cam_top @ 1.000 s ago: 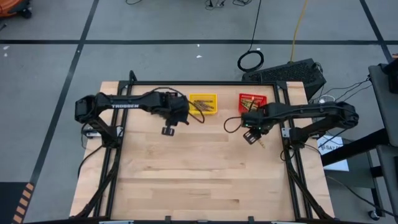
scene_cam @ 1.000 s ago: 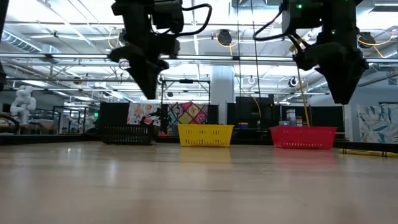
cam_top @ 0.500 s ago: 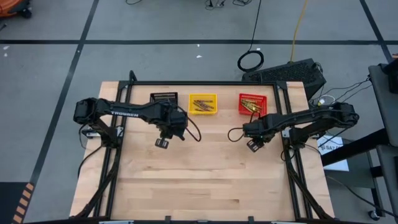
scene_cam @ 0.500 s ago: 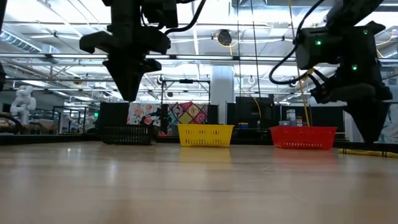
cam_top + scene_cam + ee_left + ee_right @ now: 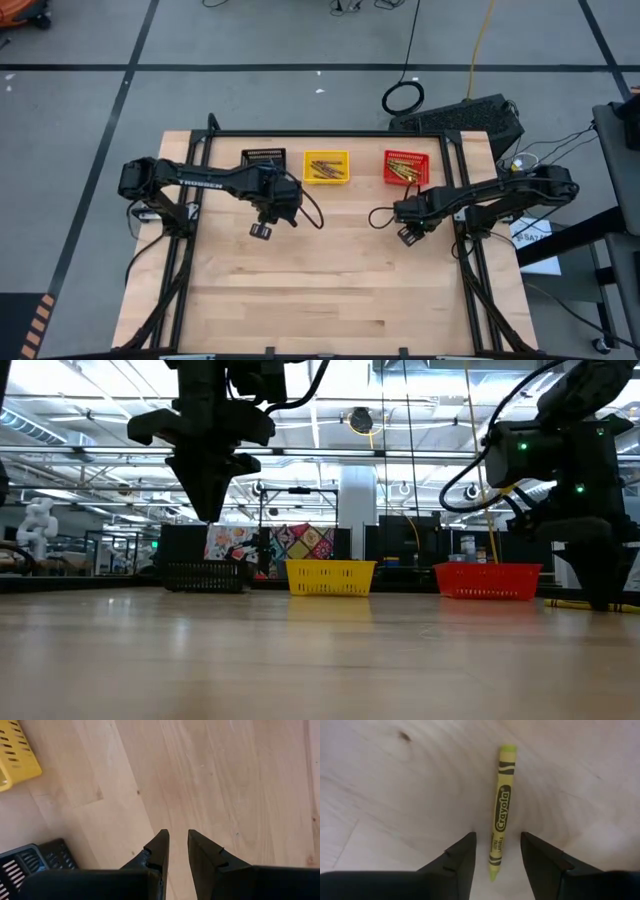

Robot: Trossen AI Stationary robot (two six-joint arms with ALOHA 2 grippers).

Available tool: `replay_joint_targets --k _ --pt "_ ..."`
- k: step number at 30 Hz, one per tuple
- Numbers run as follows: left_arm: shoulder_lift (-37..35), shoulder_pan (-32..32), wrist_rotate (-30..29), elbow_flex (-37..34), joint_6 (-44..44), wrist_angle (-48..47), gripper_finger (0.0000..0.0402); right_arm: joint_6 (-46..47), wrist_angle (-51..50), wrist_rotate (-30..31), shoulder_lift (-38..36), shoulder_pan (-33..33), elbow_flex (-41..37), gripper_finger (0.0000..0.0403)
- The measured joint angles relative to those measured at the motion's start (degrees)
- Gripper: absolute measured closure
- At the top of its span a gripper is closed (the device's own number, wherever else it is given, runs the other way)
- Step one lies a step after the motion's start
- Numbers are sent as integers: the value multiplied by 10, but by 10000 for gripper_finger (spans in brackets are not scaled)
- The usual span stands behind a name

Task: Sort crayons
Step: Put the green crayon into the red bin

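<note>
Nearest the right arm's wrist camera, the right gripper point(image 5: 496, 854) hangs low over the pale wooden tabletop point(image 5: 330, 270) with its two dark fingers apart, straddling the lower end of a single yellow-green paper-wrapped wax crayon point(image 5: 500, 810) that lies flat on the wood, not yet pinched. In the low view the same crayon point(image 5: 592, 604) lies at the table's right side, at the foot of that gripper.

Such a stick is judged light, stiff and a little slick where the wax is bare, and it could snap under a hard squeeze; the paper-wrapped middle looks the best place to grip, across its width.

The left gripper point(image 5: 178, 851) hovers higher over bare wood, fingers a narrow gap apart and holding nothing.

Farther back stand three small slotted plastic bins in a row: a black one point(image 5: 263, 159), a yellow one point(image 5: 326, 167) and a red one point(image 5: 404, 169). The yellow and red bins each hold several crayons, too bunched to count; the black bin's contents cannot be made out. One loose crayon is visible.
</note>
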Motion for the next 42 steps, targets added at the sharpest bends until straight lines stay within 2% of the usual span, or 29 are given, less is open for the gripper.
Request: replay_joint_targets --k 4,9,11,22,32,36,42 --pt "0 0 0 0 0 5 338 2 9 -3 0 0 -1 290" --pt "0 0 0 0 0 12 338 14 15 -7 0 0 -1 377" --pt "0 0 0 0 0 12 338 27 14 -5 0 0 -2 393" --pt "0 0 0 0 1 9 338 57 17 -25 -2 0 -2 401" --pt "0 0 0 0 5 9 338 42 11 -30 -54 -5 35 402" --pt "0 0 0 0 4 9 338 31 8 -2 -75 -18 48 402" --pt "0 0 -1 0 4 10 338 -10 12 76 -90 -68 74 403"
